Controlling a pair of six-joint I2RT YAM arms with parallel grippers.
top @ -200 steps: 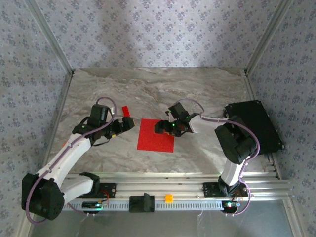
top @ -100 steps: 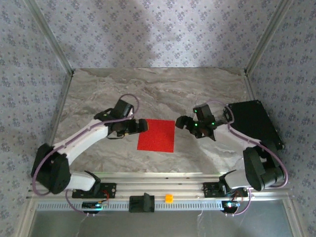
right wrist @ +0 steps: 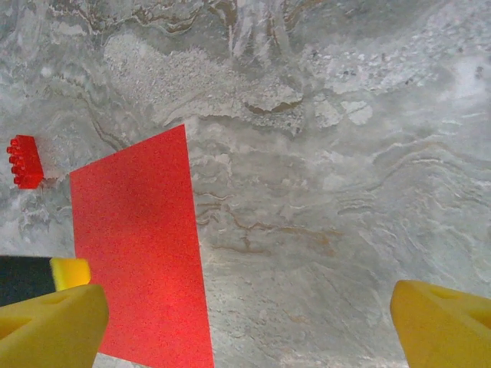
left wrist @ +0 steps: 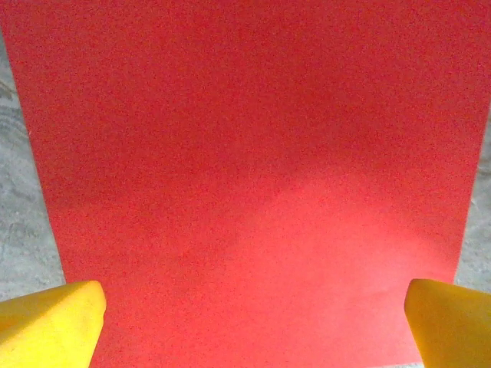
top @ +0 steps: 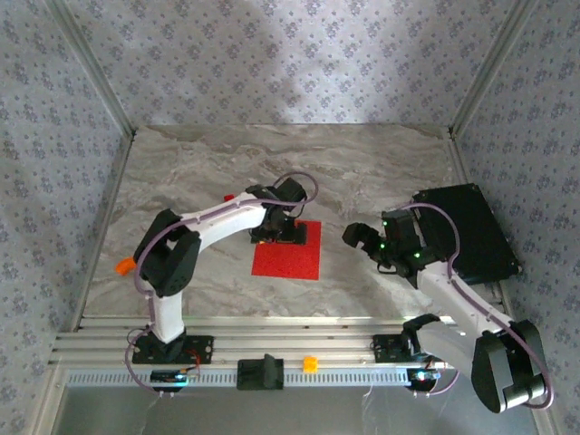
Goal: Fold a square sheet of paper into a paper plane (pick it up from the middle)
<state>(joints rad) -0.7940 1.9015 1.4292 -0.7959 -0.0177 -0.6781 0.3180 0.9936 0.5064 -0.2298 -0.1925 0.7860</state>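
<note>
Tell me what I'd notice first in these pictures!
The bright red square sheet of paper lying flat in the middle of the grey marble table jumps out first. The left hand hovers open over its far edge, and the right hand hangs open just to its right.

**Around the marble table**

A grey marble table (top: 362, 163) stands between walls of patterned wallpaper (top: 299, 54); a small red studded block (right wrist: 24, 161) lies on it; a flat black box (top: 467, 231) sits at its right edge; a small orange piece (top: 310, 363) and a black block (top: 260, 372) rest on the front metal rail (top: 344, 349).
</note>
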